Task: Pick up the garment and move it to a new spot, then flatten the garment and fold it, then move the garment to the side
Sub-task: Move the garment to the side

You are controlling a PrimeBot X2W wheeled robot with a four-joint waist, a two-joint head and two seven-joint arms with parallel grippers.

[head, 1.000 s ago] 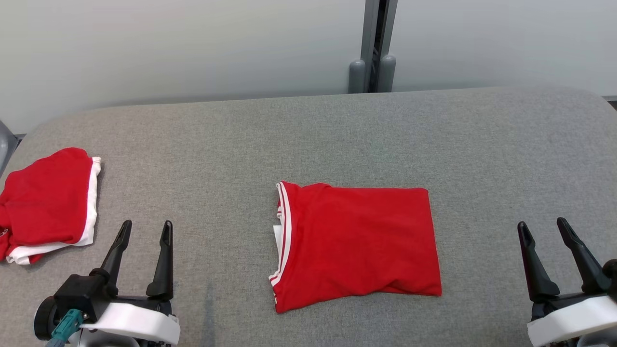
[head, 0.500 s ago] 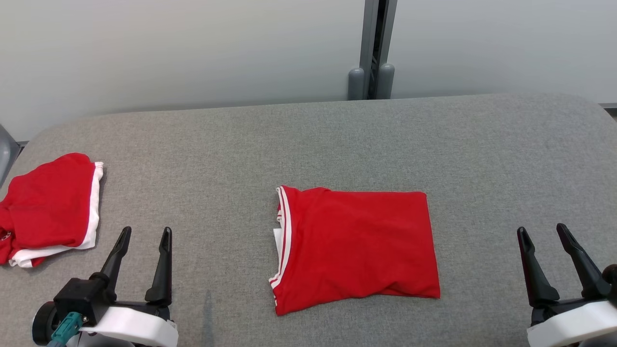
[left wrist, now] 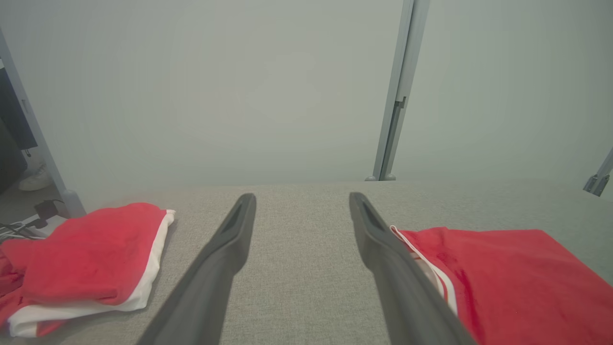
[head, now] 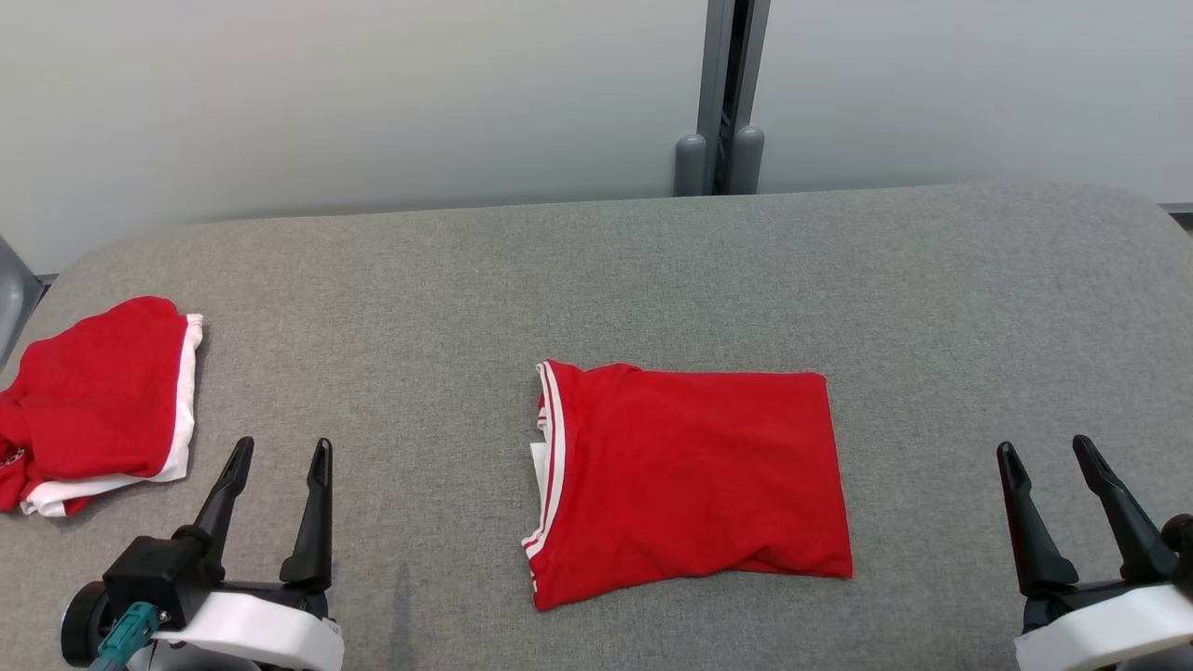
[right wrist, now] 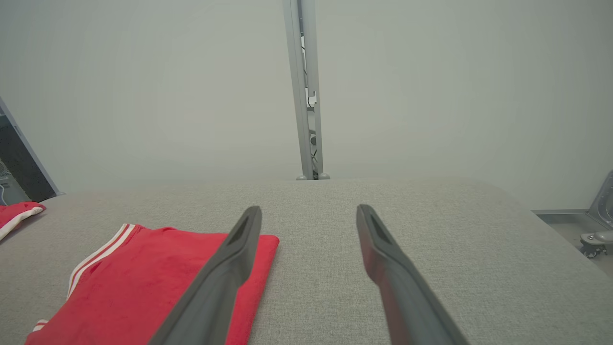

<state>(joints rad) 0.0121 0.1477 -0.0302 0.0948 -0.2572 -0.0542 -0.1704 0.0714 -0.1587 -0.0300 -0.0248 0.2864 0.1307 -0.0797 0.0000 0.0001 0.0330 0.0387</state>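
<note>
Folded garment (head: pixel 694 480): solid red, with white-striped trim along one edge. Second garment (head: pixel 89 401): red with a white border band. Padded surface (head: pixel 596 280): heathered grey. Left gripper (head: pixel 282 447) and right gripper (head: pixel 1042 447): black fingers (head: pixel 312 513), white housings (head: pixel 252 629). Connector (head: pixel 126 632): teal.

**Your robot's two arm ends**

You saw a pair of long, black, tapering jaws on the left gripper (head: pixel 283 445) and on the right gripper (head: pixel 1044 445), each mounted on a white curved shell (head: pixel 252 629). A teal plug (head: pixel 130 626) sat beside the left one's black block (head: pixel 154 573).
</note>
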